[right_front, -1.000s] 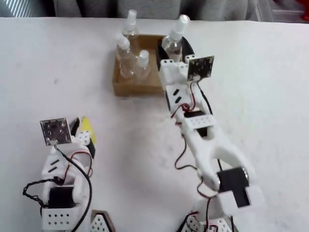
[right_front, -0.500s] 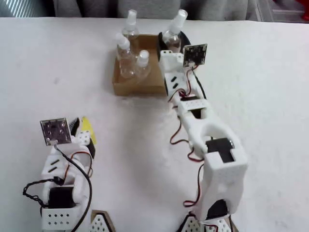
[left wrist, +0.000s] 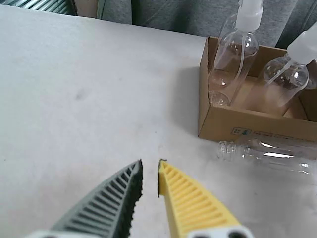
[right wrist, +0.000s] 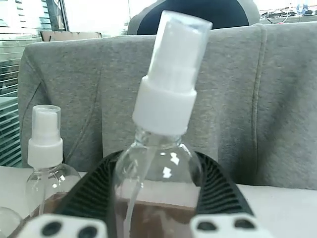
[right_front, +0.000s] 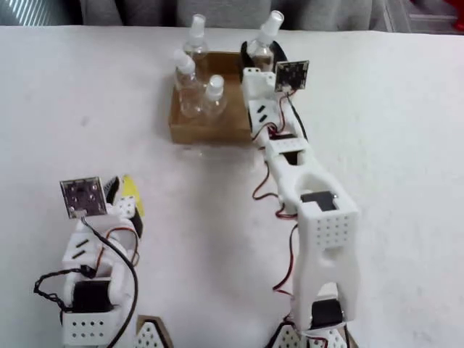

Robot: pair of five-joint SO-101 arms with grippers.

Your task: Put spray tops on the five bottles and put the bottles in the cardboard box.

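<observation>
The cardboard box (right_front: 206, 132) stands at the far middle of the table with three spray-topped bottles (right_front: 190, 78) upright inside. My right gripper (right_front: 261, 56) is shut on a fourth clear bottle (right_front: 264, 45) with a white spray top (right wrist: 170, 94), held upright at the box's far right corner. Its black fingers (right wrist: 91, 186) clasp the bottle's body. A bottle without a top (left wrist: 270, 151) lies on the table in front of the box (left wrist: 247, 126). My left gripper (left wrist: 150, 166) rests near the front left, slightly open, with nothing between its fingers.
The white table (right_front: 87, 94) has free room left of the box and in the middle. A grey upholstered backrest (right wrist: 277, 99) runs behind the table's far edge. The right arm (right_front: 319, 217) stretches along the right of the box.
The right arm has stretched farther away, carrying the spray-topped bottle from beside the box's right wall toward its far right corner. The left arm has not moved.
</observation>
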